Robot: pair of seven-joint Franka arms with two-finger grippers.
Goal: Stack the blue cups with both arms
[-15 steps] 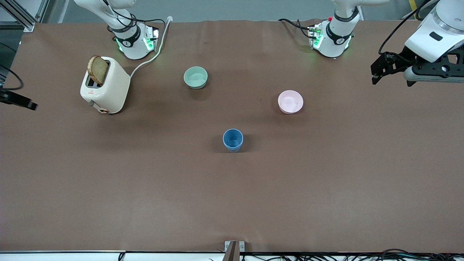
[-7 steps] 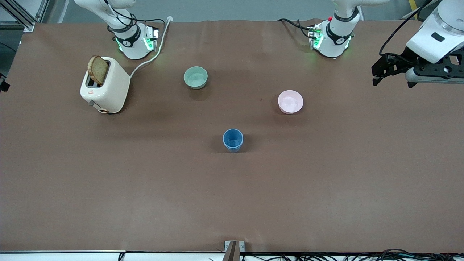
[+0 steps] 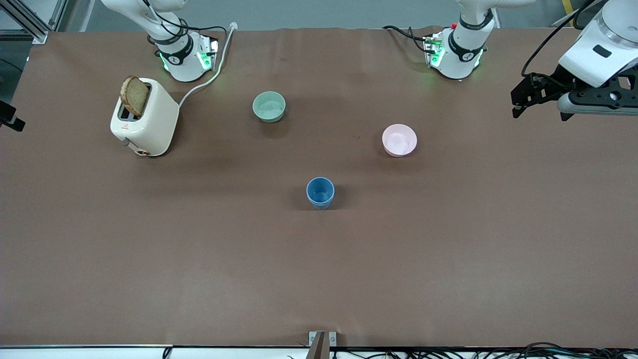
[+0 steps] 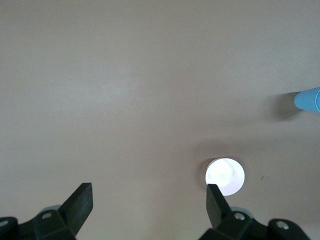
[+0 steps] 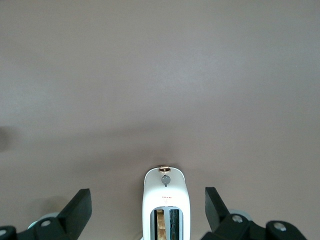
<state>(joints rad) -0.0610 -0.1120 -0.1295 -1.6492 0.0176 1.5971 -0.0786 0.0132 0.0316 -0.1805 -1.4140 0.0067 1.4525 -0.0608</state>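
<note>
One blue cup (image 3: 320, 192) stands upright in the middle of the table; I cannot tell whether a second one sits inside it, and no other blue cup shows. It also shows in the left wrist view (image 4: 307, 100). My left gripper (image 3: 538, 109) hangs open and empty high over the left arm's end of the table; its wrist view shows the jaws wide apart (image 4: 150, 195). My right gripper (image 3: 11, 118) is mostly out of the front view at the right arm's end; it is open and empty over the toaster (image 5: 147, 200).
A cream toaster (image 3: 145, 118) with a bread slice (image 3: 134, 95) stands near the right arm's base, its white cable running to the table's edge. A pale green bowl (image 3: 269, 106) and a pale pink bowl (image 3: 399, 140) stand farther from the front camera than the blue cup.
My right gripper has drawn back toward the right arm's end of the table and nearly left the front view. My left gripper has shifted very slightly. The cup and bowls have not moved.
</note>
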